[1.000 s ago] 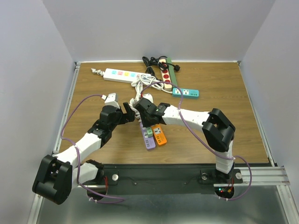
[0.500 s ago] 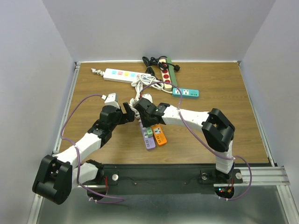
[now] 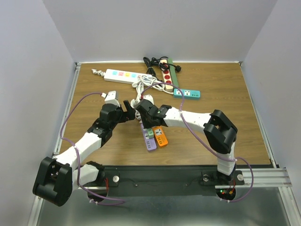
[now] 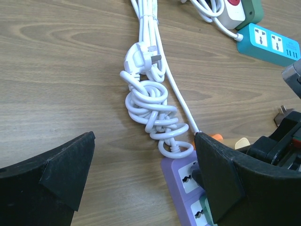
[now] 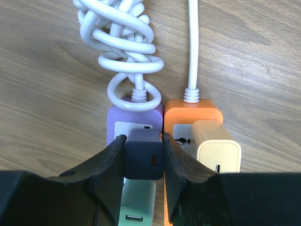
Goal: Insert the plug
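Observation:
A purple power strip (image 5: 120, 123) lies beside an orange one (image 5: 193, 109) in the right wrist view. My right gripper (image 5: 143, 157) is shut on a dark navy plug (image 5: 144, 154) that sits over the purple strip's top socket. A mint adapter (image 5: 138, 202) sits in the socket below, and a cream adapter (image 5: 218, 150) sits on the orange strip. In the top view the right gripper (image 3: 144, 121) is over the purple strip (image 3: 149, 140). My left gripper (image 3: 128, 109) is open and empty just left of it, over the coiled white cord (image 4: 150, 101).
A white power strip (image 3: 121, 75), a beige strip with red sockets (image 3: 167, 77) and black cable, and a teal strip (image 3: 186, 93) lie at the back. A white plug (image 4: 140, 57) heads the tangled cord.
The left arm has shifted slightly towards the back, its gripper now a little higher in the top view. The right gripper stays on the plug at the purple strip.

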Action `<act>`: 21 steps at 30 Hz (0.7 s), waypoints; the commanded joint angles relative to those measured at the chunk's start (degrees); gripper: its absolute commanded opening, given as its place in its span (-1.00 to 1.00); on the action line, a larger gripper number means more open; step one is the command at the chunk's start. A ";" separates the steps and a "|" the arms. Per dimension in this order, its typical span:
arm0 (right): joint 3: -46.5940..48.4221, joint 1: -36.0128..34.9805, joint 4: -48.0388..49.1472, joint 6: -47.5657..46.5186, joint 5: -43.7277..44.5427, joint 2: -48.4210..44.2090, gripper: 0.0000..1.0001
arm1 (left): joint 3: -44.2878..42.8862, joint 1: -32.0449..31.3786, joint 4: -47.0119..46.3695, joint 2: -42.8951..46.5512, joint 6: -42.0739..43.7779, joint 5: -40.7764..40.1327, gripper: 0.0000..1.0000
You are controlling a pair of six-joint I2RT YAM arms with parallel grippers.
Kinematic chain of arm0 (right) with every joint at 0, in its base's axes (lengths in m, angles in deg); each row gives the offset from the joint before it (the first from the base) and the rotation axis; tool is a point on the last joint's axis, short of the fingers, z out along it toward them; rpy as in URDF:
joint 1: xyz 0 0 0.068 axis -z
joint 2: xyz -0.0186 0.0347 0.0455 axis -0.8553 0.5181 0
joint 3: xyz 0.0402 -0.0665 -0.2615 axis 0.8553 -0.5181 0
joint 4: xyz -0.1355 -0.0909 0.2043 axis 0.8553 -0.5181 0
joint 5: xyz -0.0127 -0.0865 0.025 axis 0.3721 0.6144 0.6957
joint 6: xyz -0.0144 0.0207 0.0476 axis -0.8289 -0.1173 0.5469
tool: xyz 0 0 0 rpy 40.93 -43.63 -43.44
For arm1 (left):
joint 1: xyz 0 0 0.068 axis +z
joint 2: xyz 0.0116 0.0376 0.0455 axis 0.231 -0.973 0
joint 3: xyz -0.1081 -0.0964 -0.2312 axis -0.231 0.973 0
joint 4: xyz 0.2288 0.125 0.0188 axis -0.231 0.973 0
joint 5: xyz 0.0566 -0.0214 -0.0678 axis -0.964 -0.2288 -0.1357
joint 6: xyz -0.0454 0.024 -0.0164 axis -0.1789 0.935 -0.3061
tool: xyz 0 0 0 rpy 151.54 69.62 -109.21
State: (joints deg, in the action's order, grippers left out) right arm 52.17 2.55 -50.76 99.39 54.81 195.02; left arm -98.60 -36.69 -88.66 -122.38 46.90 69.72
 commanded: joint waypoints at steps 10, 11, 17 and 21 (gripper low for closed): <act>-11.36 -4.40 -6.67 0.55 -12.11 10.34 -0.99 | -3.13 0.48 -0.40 0.43 1.04 -0.70 0.97; -11.09 -4.31 -6.58 0.38 -12.37 10.69 -0.99 | -3.21 0.48 -0.40 0.35 1.13 -0.70 0.97; -9.86 -4.31 -6.75 -0.59 -11.58 12.01 -0.99 | -3.21 0.92 -1.10 0.00 1.22 -0.62 0.97; -8.37 -4.31 -6.76 -0.15 -12.28 12.28 -0.99 | -3.83 1.10 -1.19 -0.62 1.13 0.17 0.97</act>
State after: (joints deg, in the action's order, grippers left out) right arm 49.62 1.96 -47.29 98.54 55.72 194.00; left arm -99.30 -36.08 -88.27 -122.60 47.25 69.76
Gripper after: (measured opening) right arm 0.388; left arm 0.986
